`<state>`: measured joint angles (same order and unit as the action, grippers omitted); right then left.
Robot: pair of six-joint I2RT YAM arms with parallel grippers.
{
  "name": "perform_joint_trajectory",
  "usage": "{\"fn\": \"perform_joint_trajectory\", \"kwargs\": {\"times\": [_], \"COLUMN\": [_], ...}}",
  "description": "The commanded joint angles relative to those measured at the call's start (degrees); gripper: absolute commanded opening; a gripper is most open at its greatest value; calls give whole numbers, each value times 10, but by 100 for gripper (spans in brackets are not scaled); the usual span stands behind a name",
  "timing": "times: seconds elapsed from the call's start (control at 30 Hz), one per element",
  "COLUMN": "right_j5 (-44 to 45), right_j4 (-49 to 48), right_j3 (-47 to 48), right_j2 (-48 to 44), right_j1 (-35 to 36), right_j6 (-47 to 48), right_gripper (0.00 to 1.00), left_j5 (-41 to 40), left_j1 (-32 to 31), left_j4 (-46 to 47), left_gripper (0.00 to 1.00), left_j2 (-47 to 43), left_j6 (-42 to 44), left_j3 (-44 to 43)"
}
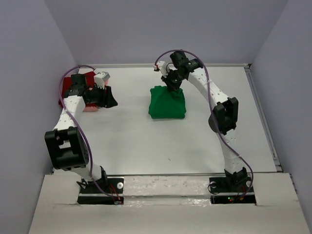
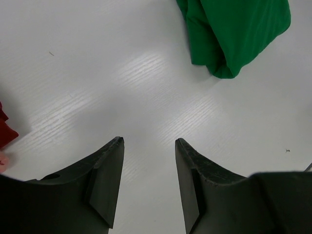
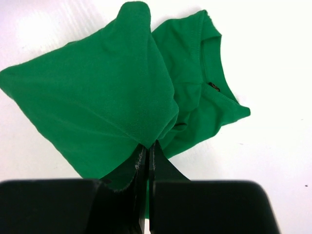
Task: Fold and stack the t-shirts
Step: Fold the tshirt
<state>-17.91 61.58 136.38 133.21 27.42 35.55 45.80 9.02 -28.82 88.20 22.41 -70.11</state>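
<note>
Bright green cloth t-shirt [image 1: 167,103] pinched by right gripper [image 1: 173,84].
Top view: shirt bunched mid-worktop [image 1: 146,146], toward the far edge; dark red cloth t-shirt [image 1: 89,74] at the left edge beside left gripper [image 1: 108,97]. Left wrist: jaws half apart, nothing between them. Right wrist: jaws clamped on a green fold.

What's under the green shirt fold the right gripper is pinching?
More of the green t-shirt, its collar showing beside the fold in the right gripper; whatever lies beneath that is covered.
</note>
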Motion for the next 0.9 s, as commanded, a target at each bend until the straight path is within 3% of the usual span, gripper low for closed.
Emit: {"fn": "perform_joint_trajectory", "kwargs": {"times": [0.0,0.37,0.87], "right_j5": [32,89,169], "right_j4": [-87,-204,-324], "right_j3": [5,-71,-20], "right_j2": [-4,20,122], "right_j1": [4,4,-12], "right_j6": [0,10,10], "right_gripper": [0,0,0], "left_j5": [3,-2,-5], "left_j1": [-1,-1,-1], "left_j4": [12,17,30], "left_gripper": [55,55,55], "left_j2": [-21,-16,-16], "left_j6": [-3,-3,-6], "left_j3": [2,10,26]}}
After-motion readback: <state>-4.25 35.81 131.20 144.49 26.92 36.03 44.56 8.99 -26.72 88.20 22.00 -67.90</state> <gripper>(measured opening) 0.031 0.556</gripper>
